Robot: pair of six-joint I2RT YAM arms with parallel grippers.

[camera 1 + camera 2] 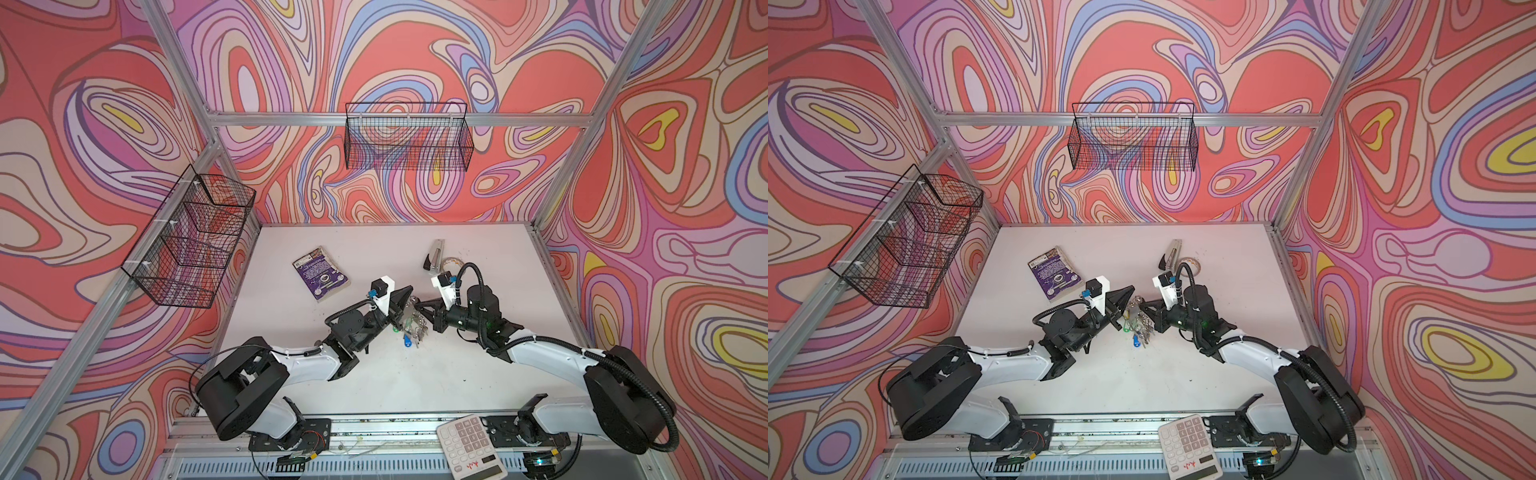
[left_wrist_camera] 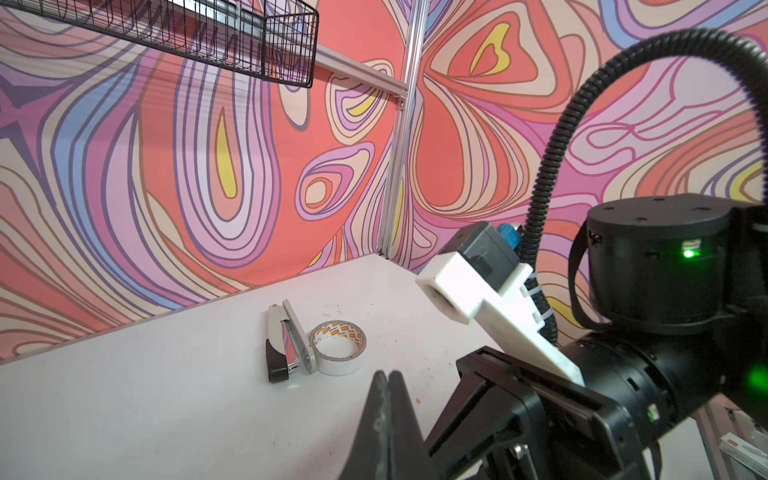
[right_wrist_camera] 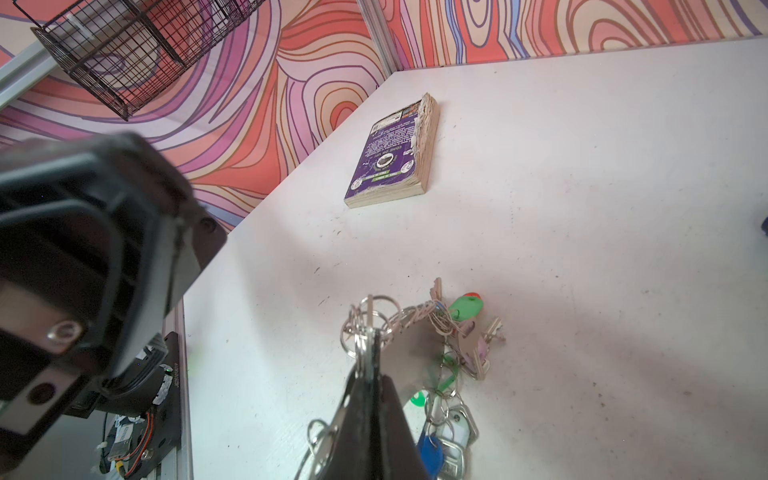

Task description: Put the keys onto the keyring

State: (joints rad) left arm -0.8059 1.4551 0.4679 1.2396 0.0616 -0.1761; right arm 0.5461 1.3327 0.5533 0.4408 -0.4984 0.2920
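Right gripper is clamping an edge ring of the keyring; left gripper, pressed together empty, is hovering just beside it.

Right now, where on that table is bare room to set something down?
Free: the near strip of table between keyring and calculator, and the far left behind the book. Crowded: around the keyring, by the stapler and tape roll.

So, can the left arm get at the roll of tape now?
Probably yes: bare table lies between the shut left gripper and the tape roll; the right arm crowds one side.
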